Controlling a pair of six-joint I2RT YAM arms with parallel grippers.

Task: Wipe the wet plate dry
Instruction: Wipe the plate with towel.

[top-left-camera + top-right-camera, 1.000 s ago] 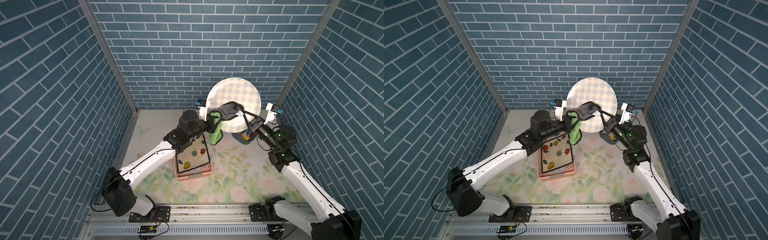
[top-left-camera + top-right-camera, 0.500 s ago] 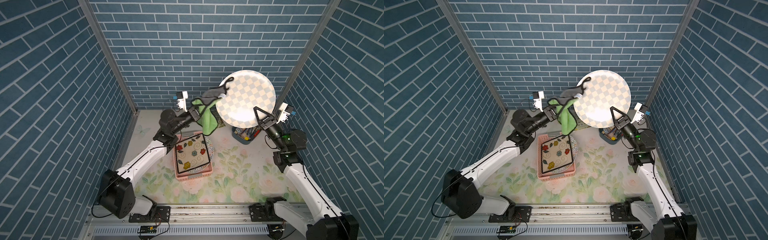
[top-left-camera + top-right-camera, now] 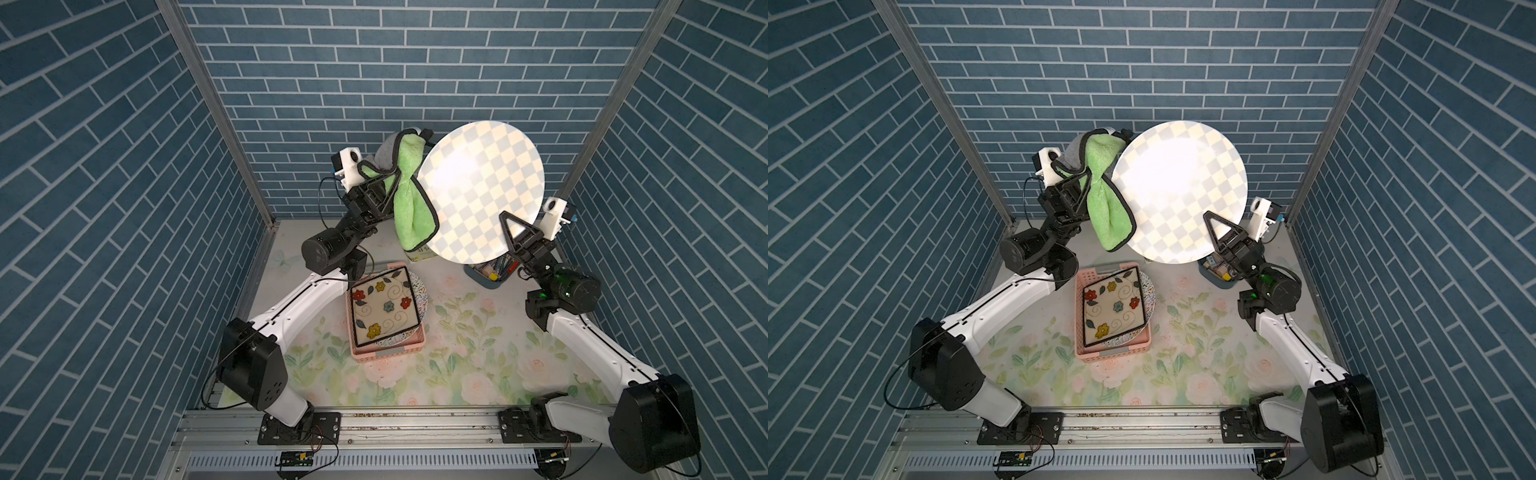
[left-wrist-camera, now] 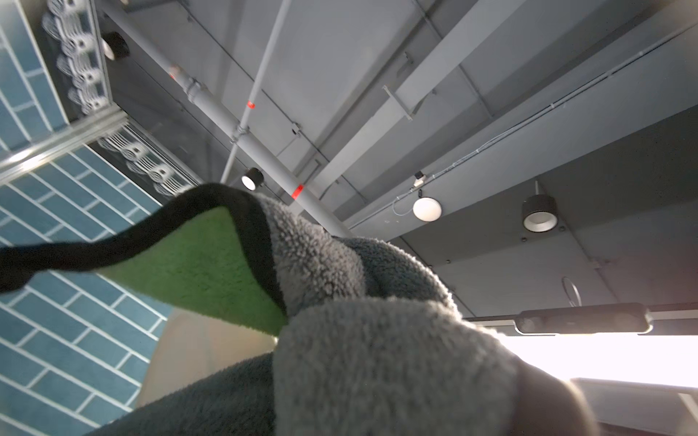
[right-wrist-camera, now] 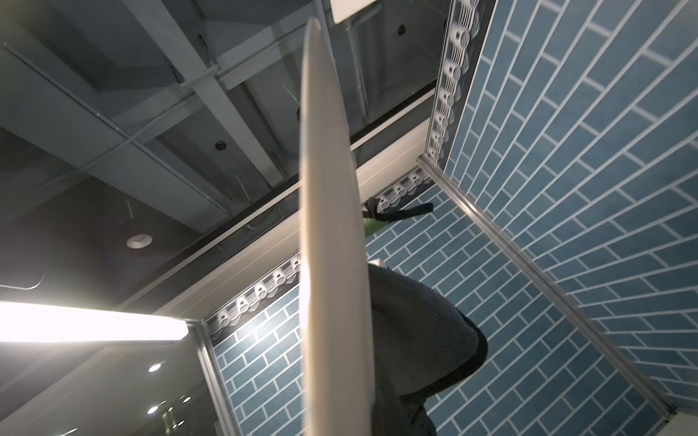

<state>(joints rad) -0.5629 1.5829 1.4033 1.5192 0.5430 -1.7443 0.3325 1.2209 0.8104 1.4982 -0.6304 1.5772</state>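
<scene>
Lots is hidden here. The left claw (image 3: 397,176) has its tips buried in the green-and-grey cloth (image 3: 411,208), so in the left wrist view there's mostly fluffy cloth (image 4: 359,339) and ceiling. It does look pinched tight on the cloth. The right claw (image 3: 509,224) shows one black finger across the front of the checkered plate (image 3: 482,191), while the other finger is behind it, clamped on the lower rim.

The plate is up in the air over the back of the surface (image 3: 457,332), face toward the top views, with glare washing out its middle in both. It covers part of a blue tub (image 3: 486,278). The right wrist view gets the plate (image 5: 332,226) edge-on, with grey cloth (image 5: 415,339) right against its back side. The cloth sits at the plate's edge nearest the left claw.
</scene>
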